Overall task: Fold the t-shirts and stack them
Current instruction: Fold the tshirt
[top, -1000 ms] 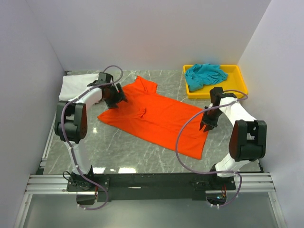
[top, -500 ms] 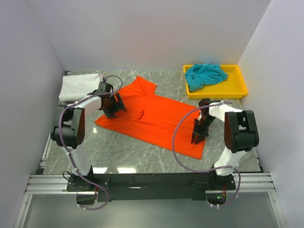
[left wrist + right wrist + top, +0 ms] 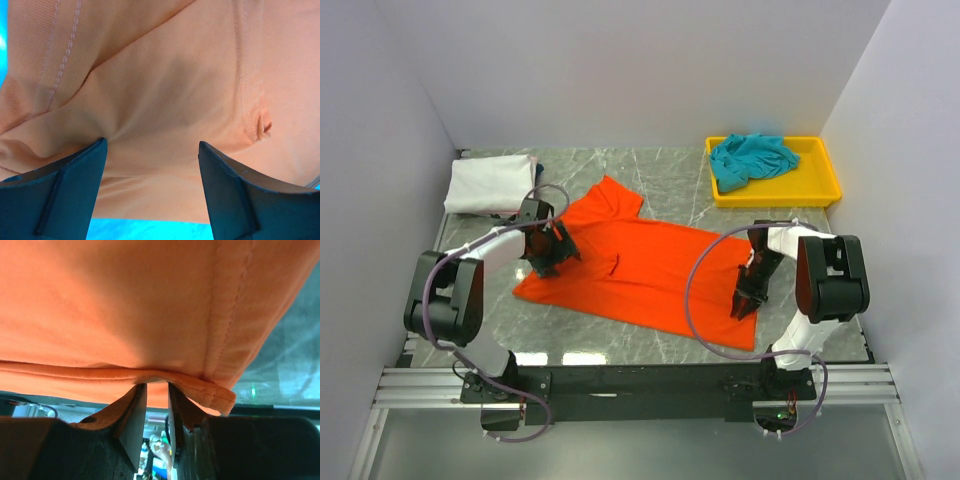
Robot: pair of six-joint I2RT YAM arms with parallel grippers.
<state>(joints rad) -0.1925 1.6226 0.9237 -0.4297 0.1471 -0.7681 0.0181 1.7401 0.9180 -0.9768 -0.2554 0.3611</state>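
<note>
The orange-red t-shirt [image 3: 640,265] lies spread flat on the marble table. My left gripper [image 3: 546,254] is at the shirt's left edge; in the left wrist view [image 3: 152,142] its jaws stand wide apart with the tips against the orange cloth [image 3: 175,75]. My right gripper [image 3: 747,300] is at the shirt's right hem; in the right wrist view [image 3: 157,385] its jaws pinch a folded hem of the orange cloth [image 3: 125,300]. The teal t-shirt [image 3: 750,157] lies crumpled in the yellow tray [image 3: 825,186]. The white t-shirt [image 3: 490,183] lies folded at the back left.
White walls close in the table on the left, back and right. The yellow tray stands at the back right corner. A black and aluminium rail [image 3: 640,382] carrying the arm bases runs along the near edge.
Both grippers have moved toward the near edge, and the orange-red shirt has slid with them toward the front. The white and teal shirts have not moved.
</note>
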